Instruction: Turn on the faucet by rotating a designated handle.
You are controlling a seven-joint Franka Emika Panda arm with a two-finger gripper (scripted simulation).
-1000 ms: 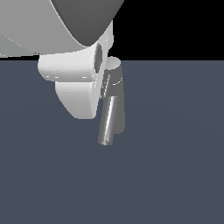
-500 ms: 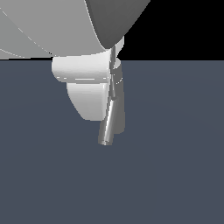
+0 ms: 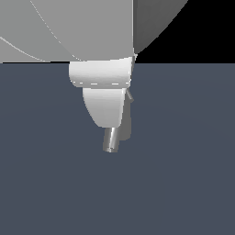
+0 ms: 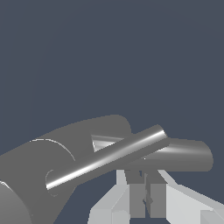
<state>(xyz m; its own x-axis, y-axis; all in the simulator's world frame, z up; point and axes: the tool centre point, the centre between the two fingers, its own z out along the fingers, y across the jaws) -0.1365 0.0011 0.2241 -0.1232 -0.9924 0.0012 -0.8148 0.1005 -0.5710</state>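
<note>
While the white arm body fills the top of the exterior view, the claw (image 3: 106,108) stands directly in front of the faucet (image 3: 125,131), hiding most of it; only the shiny spout (image 3: 110,141) tip shows below. A thin grey stub, apparently the handle (image 3: 131,96), projects at the claw's right edge in that view. On the wrist view, the fingers (image 4: 144,197) sit close together just beside the faucet (image 4: 78,148) and its slanted spout (image 4: 109,157); whether they grip anything cannot be determined. The dark bench (image 3: 183,174) lies beneath.
</note>
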